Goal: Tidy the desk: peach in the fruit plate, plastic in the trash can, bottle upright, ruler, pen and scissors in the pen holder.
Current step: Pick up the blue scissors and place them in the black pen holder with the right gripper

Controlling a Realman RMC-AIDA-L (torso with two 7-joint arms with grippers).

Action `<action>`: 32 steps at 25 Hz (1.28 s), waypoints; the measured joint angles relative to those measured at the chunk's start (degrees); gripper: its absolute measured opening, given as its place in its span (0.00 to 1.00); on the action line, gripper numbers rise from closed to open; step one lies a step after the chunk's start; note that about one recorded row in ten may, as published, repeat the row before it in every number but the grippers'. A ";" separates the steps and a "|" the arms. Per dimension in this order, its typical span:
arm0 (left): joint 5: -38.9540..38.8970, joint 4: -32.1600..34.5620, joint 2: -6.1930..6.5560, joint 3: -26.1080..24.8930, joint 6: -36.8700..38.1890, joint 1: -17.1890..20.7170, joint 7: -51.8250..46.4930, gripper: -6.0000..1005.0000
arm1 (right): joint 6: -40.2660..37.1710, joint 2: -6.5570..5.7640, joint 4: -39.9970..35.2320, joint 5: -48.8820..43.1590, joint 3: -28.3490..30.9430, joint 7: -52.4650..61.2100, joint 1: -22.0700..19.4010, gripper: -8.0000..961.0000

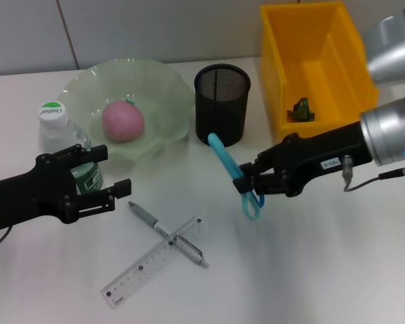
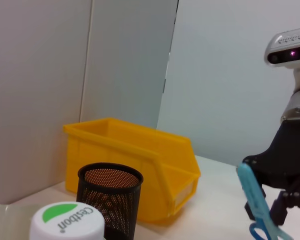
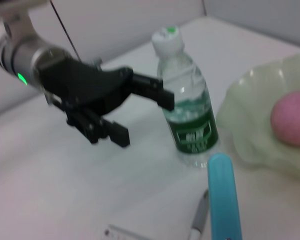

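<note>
Right tool (image 1: 251, 183) is gripping the blue scissors (image 1: 228, 166) near their handles, holding them off the bench (image 1: 310, 270) with the blade end slanting up toward the black mesh pen holder (image 1: 221, 102), just in front of it. Left tool (image 1: 102, 177) is hanging with its fingers spread wide beside the upright water bottle (image 1: 66, 143), one finger crossing in front of the green label; whether it is touching the bottle cannot be told. Behind the bottle, the pink peach (image 1: 123, 120) is lying in the pale green fruit plate (image 1: 163, 88). On the bench in front, the pen (image 1: 167, 234) is lying across the clear ruler (image 1: 154, 262). Beyond the right arm, the yellow bin (image 1: 309, 47) is holding a small green scrap (image 1: 301, 110).
</note>
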 joint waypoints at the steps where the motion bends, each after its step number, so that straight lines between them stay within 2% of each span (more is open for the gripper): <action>1: -0.12 -0.14 0.00 0.00 0.00 0.04 0.16 0.82 | -0.23 0.00 0.14 0.93 0.67 -0.58 -0.32 0.25; 4: -0.15 -0.65 0.00 0.04 -0.01 0.00 0.39 0.82 | -0.30 0.00 1.45 5.44 1.85 -3.59 -1.75 0.25; 12: -0.17 -1.34 0.00 0.20 -0.55 0.05 0.52 0.82 | 0.34 0.00 4.83 11.17 2.92 -10.03 -2.52 0.25; 19: -0.18 -2.76 -0.09 0.05 -0.66 0.20 2.53 0.82 | 1.69 0.07 9.96 16.25 8.87 -17.24 -1.85 0.25; 32: -0.61 -3.46 -0.30 0.69 2.93 0.03 3.64 0.81 | 5.23 0.14 13.66 29.20 9.38 -25.59 -3.18 0.25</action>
